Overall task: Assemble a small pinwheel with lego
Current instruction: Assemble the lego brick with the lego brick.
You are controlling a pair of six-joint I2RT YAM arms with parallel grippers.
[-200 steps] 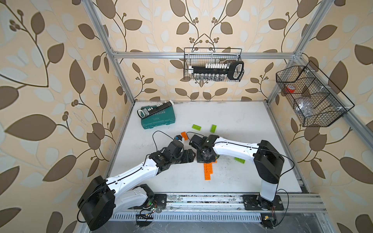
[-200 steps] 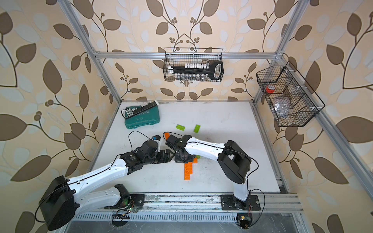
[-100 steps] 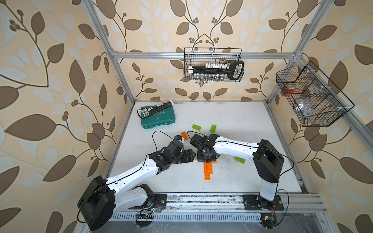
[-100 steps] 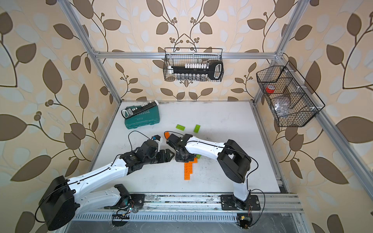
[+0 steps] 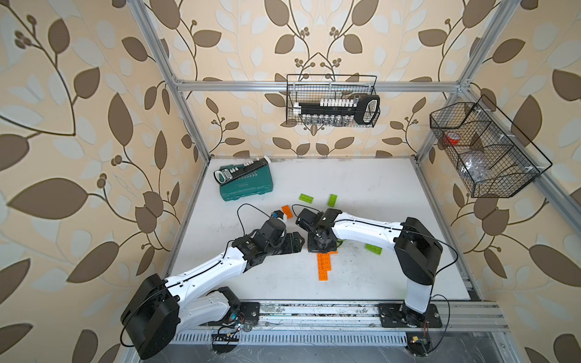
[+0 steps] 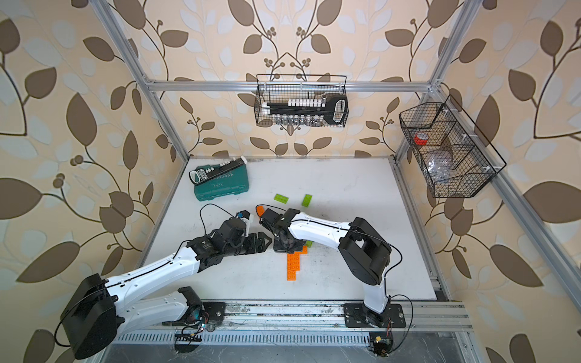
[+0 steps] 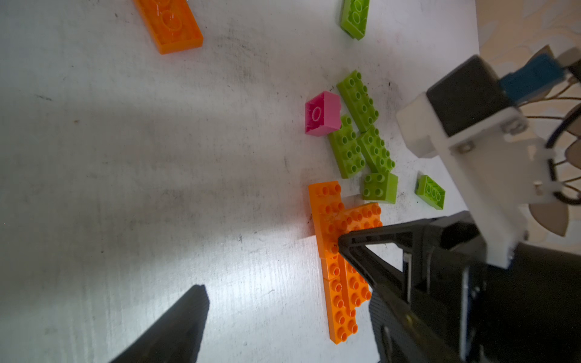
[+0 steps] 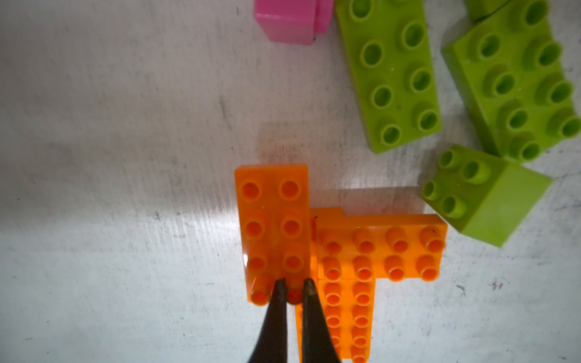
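Near the middle of the worktop, a little toward its near edge, lies the orange build. It is made of flat studded plates joined in a strip that points at the near edge, with a cross plate at its far end. The right gripper stands straight down over that far end. Its fingers are drawn almost together and their tips rest on the end studs of the end plate, with one stud showing between them. Whether they pinch that stud or only press on it cannot be told.

The left gripper hovers just beside the build on its left, fingers spread wide and holding nothing. In the left wrist view one finger hangs over bare worktop, apart from the strip.

Just beyond the build, under the right arm, sit the green bricks, several touching one another. The pink brick lies right against one of them, tipped so its hollow face shows. A small green brick lies just beside the cross plate.

Toward the far edge lie a far green brick and a second far green brick, a little apart. A lone green brick lies on the right side, partly under the right arm. A loose orange plate lies near the left wrist. The case sits in the far left corner.
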